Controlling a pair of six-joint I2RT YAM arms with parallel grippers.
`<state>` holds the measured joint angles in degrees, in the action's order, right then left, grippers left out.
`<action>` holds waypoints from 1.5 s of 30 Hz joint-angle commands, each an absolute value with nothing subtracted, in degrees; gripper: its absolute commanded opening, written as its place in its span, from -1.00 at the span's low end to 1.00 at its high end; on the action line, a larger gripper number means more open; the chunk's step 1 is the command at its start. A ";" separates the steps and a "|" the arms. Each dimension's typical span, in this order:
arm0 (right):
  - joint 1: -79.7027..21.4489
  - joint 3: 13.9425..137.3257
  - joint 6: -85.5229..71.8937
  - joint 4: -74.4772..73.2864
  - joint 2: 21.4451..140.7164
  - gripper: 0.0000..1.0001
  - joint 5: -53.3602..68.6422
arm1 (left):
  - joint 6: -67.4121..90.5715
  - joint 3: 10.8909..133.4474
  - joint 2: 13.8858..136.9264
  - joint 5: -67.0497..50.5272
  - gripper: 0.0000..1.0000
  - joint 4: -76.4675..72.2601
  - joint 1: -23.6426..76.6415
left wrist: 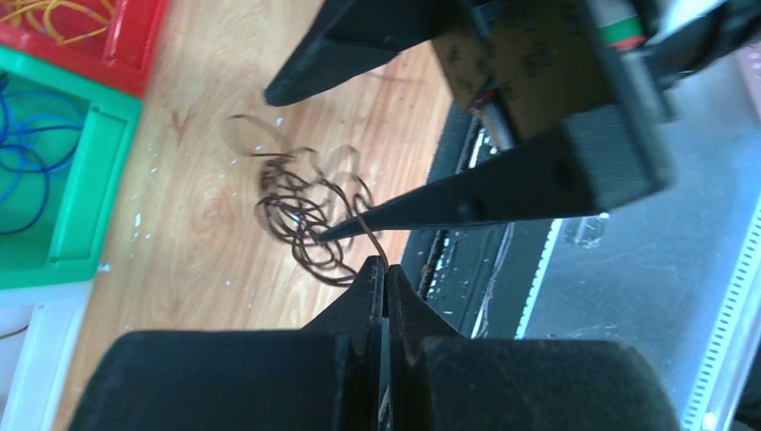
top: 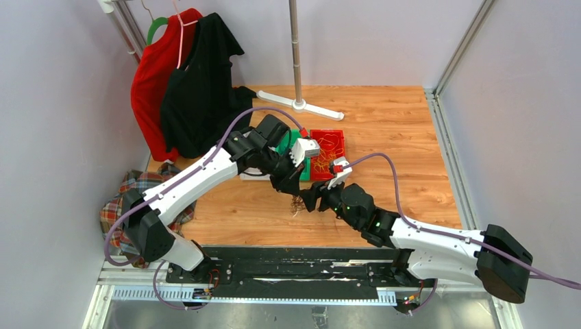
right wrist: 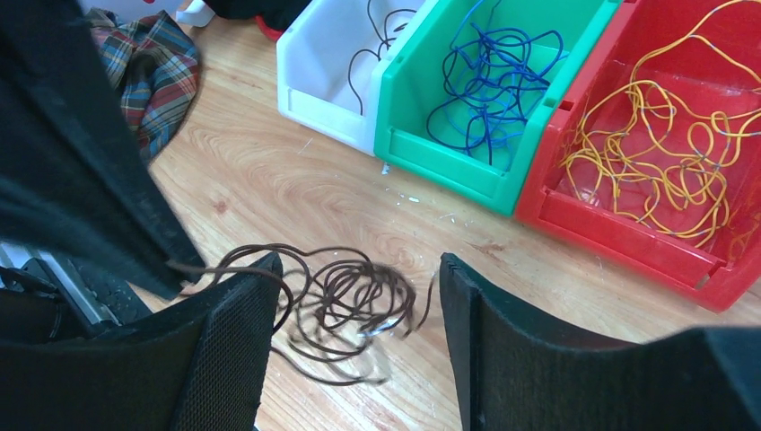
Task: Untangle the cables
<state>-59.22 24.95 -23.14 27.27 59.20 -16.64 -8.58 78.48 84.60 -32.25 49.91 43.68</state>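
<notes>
A dark brown-black cable bunch hangs curled above the wooden table, also in the left wrist view and the right wrist view. My left gripper is shut on one strand rising from the bunch; it hangs over the bunch in the top view. My right gripper is open, its fingers either side of the bunch well above the table. Blue cables fill a green bin. Yellow-orange cables fill a red bin. One black cable lies in a white bin.
The three bins stand side by side behind the grippers. A plaid cloth lies at the table's left edge. Red and black clothes hang at the back left beside a stand's base. A black rail runs along the near edge.
</notes>
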 commanded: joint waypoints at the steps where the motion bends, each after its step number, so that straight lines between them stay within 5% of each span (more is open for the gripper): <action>1: -59.85 27.89 -23.65 28.91 60.12 0.28 -19.60 | -9.69 81.18 84.10 -41.45 -0.99 52.59 44.00; 18: -60.07 27.19 -24.62 34.49 64.39 0.08 -15.96 | -14.58 93.70 86.25 -51.30 -0.99 61.85 44.02; 23: -60.29 25.64 -25.94 35.26 65.08 -0.19 -16.29 | -14.71 99.39 87.08 -51.62 -0.99 62.95 43.97; 29: -60.29 20.64 -27.97 35.99 65.22 -0.29 -19.29 | -14.95 109.57 88.11 -50.56 -0.99 66.42 43.77; 45: -60.21 9.65 -30.41 35.71 61.42 -0.24 -27.65 | -11.61 133.26 88.02 -42.98 -0.99 66.72 43.13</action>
